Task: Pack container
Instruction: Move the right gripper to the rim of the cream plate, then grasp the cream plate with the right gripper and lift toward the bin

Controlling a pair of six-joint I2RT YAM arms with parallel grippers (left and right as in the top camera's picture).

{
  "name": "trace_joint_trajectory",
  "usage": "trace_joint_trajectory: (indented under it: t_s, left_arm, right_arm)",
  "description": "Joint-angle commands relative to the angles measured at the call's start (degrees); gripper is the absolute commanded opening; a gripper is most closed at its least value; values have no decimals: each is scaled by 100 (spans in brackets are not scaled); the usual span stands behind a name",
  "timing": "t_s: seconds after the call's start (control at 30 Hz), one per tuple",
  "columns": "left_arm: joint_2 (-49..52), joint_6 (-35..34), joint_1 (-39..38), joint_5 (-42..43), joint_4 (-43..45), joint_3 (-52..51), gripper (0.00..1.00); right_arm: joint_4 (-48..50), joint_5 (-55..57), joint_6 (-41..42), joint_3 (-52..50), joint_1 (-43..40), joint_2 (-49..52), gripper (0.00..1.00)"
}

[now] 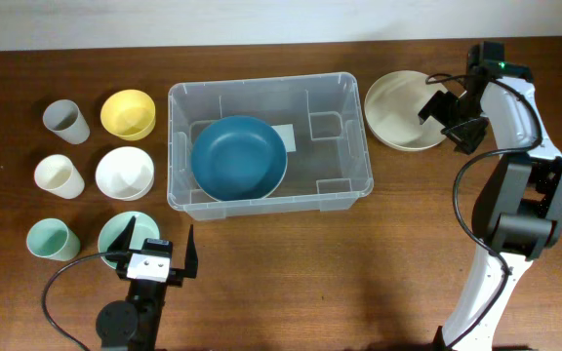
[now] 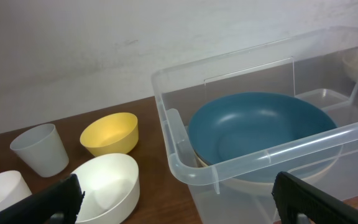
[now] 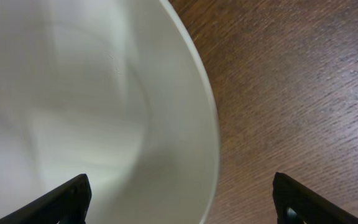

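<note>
The clear plastic container (image 1: 266,86) stands mid-table with a blue bowl (image 1: 239,158) inside it, resting on a paler bowl. A cream plate (image 1: 398,112) lies on the wood to its right. My right gripper (image 1: 454,112) hovers open over that plate's right edge. In the right wrist view the plate (image 3: 92,106) fills the left side, and its rim runs between the spread fingers of the gripper (image 3: 182,199). My left gripper (image 1: 156,252) is open and empty near the front edge. It faces the container (image 2: 229,57) and the blue bowl (image 2: 260,127).
Left of the container are a yellow bowl (image 1: 129,113), a white bowl (image 1: 125,173) and a green bowl (image 1: 125,234). A grey cup (image 1: 66,121), a white cup (image 1: 59,175) and a green cup (image 1: 52,239) stand further left.
</note>
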Motion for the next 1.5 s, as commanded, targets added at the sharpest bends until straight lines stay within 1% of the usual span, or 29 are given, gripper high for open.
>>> trace_joint_trajectory:
  t_s: [0.0,0.7,0.97,1.13,1.17,1.4,1.47]
  left_arm:
    - [-35,52,33,-20,-26,-20,100]
    - [-35,52,35,-20,-26,-20,100]
    - [-33,52,35,-20,-26,-20,100]
    - [-35,52,35,-20,-26,-20,100]
    - [-35,52,33,-20,-26,-20,100]
    - [-35,52,35,-20,-26,-20,100]
    - [-35,52,35,-20,-26,-20,100]
  right_arm:
    - [39,-33,-57,-44,31,136,89]
    - [227,-33,-57,-52,31,341,88]
    - [249,-33,-57,-52,31,435,75]
    - [258,-35,-55,-52,31,505,71]
    - [264,-35,-55,-52,31,505,69]
    - [291,-33,-55,-52,28,505,41]
    - [297,-33,-55,-52,26,505,36]
